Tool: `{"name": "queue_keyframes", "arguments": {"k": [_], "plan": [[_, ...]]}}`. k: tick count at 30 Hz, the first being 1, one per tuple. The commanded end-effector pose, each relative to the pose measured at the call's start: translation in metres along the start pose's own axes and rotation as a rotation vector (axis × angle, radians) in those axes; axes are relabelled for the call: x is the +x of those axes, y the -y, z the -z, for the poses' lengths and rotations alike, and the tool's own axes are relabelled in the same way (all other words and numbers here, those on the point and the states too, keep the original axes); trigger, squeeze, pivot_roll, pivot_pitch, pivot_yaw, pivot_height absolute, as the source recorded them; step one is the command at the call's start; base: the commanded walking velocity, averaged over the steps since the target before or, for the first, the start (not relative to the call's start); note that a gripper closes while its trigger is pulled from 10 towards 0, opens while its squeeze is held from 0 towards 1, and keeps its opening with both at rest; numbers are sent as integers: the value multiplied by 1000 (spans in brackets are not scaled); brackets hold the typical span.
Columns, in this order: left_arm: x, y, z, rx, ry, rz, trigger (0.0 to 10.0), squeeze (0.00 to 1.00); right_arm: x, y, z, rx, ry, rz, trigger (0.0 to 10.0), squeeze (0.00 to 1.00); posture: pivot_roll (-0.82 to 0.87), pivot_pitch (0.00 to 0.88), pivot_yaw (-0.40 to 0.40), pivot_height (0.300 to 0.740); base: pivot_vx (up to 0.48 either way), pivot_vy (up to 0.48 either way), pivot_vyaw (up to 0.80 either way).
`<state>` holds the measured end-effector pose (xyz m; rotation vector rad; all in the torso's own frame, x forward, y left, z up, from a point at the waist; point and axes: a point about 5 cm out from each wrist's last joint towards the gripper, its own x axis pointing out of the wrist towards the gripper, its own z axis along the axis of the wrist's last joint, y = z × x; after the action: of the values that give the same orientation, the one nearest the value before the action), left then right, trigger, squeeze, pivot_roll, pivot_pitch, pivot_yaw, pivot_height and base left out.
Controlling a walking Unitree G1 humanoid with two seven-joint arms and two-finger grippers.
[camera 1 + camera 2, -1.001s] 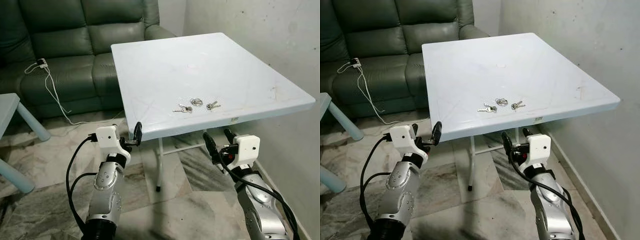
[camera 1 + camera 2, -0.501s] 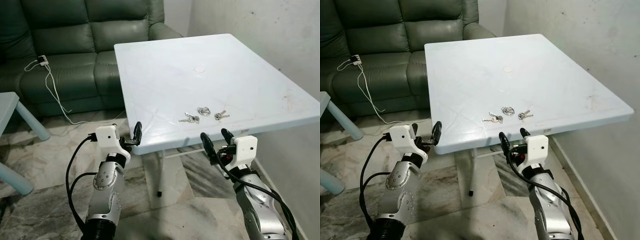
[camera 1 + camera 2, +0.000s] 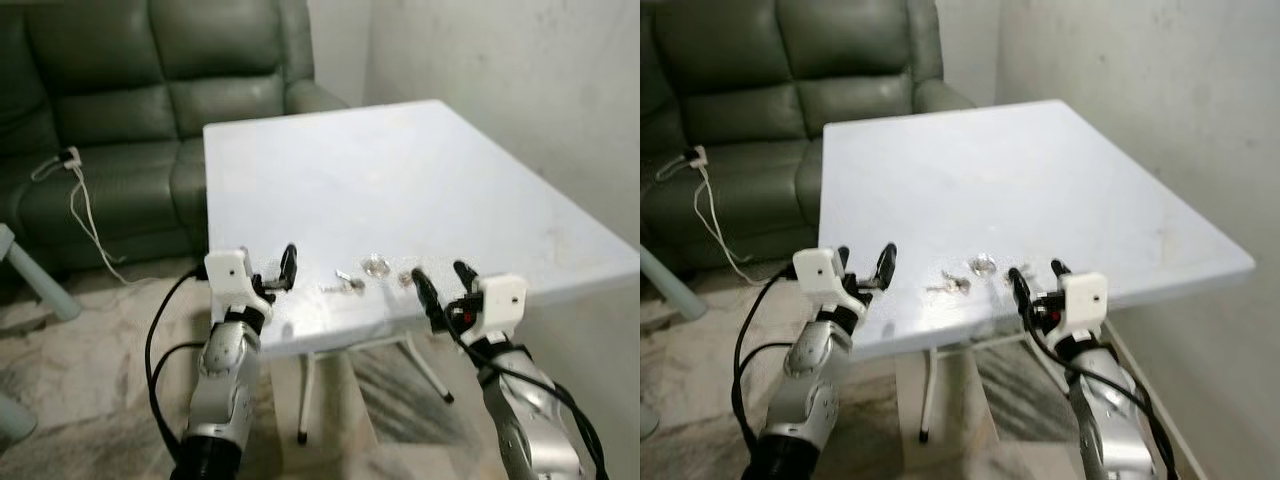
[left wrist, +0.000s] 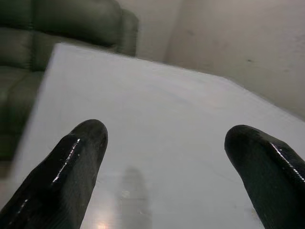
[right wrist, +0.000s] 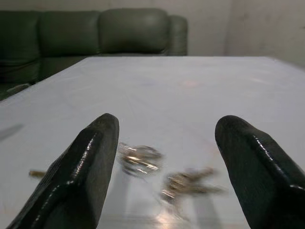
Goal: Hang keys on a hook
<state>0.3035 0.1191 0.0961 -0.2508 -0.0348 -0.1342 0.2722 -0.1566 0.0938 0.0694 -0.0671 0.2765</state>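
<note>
Big white table point(image 3: 400, 180) takes up most of the room here, square-ish top, and its far right edge sits close to the pale wall point(image 3: 520, 90), which has some smudges on it. You can see thin white metal legs point(image 3: 305, 395) under the near edge. Behind the far left corner there's a dark green leather sofa point(image 3: 120, 110). A white charger block with its cable point(image 3: 75, 195) is lying on the seat cushion, and the cord trails down over the front of the sofa toward the floor. Floor point(image 3: 90, 400) is marbled beige and grey tile. A bit of a light blue table leg point(image 3: 35, 285) pokes in at the far left.
</note>
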Motion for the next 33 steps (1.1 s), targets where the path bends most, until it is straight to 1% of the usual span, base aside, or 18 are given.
{"name": "queue_keyframes", "arguments": {"k": [1,7,8,11,12,14,19,23,28,33], "plan": [[1,1,-2,8,0,-7,10000,0,1,1,-3,-9,4,-7,10000,0,-73,0,-29,740,0,0,0],[-2,4,1,17,-13,8,10000,0,2,1,-3,-11,-5,-14,10000,0,-74,0,-32,740,0,0,0],[-3,6,3,32,-21,22,10000,0,3,1,-3,-18,-14,-17,10000,0,-74,0,-33,740,0,0,0],[-5,10,5,33,-32,38,10000,0,5,1,-4,-28,-23,-19,10000,0,-74,0,-34,740,0,0,0],[-8,14,8,25,-45,60,10000,0,6,2,-5,-36,-27,-19,10000,0,-74,0,-35,740,0,0,0],[-8,15,9,21,-49,70,10000,0,7,2,-5,-39,-28,-20,10000,0,-74,0,-35,740,0,0,0],[-17,26,17,28,-93,127,10000,0,10,4,-9,-45,-30,-22,10000,0,-70,0,-41,740,0,0,0],[-26,37,23,49,-128,202,10000,0,15,3,-15,-53,-36,-25,10000,0,-68,11,-46,740,0,0,0],[-35,46,24,60,-149,258,10000,0,22,2,-19,-26,-94,-2,10000,0,-67,20,-50,740,0,0,0],[-36,47,24,60,-158,262,10000,0,29,-2,-20,-28,-128,8,10000,0,-65,25,-50,740,0,0,0]]}}
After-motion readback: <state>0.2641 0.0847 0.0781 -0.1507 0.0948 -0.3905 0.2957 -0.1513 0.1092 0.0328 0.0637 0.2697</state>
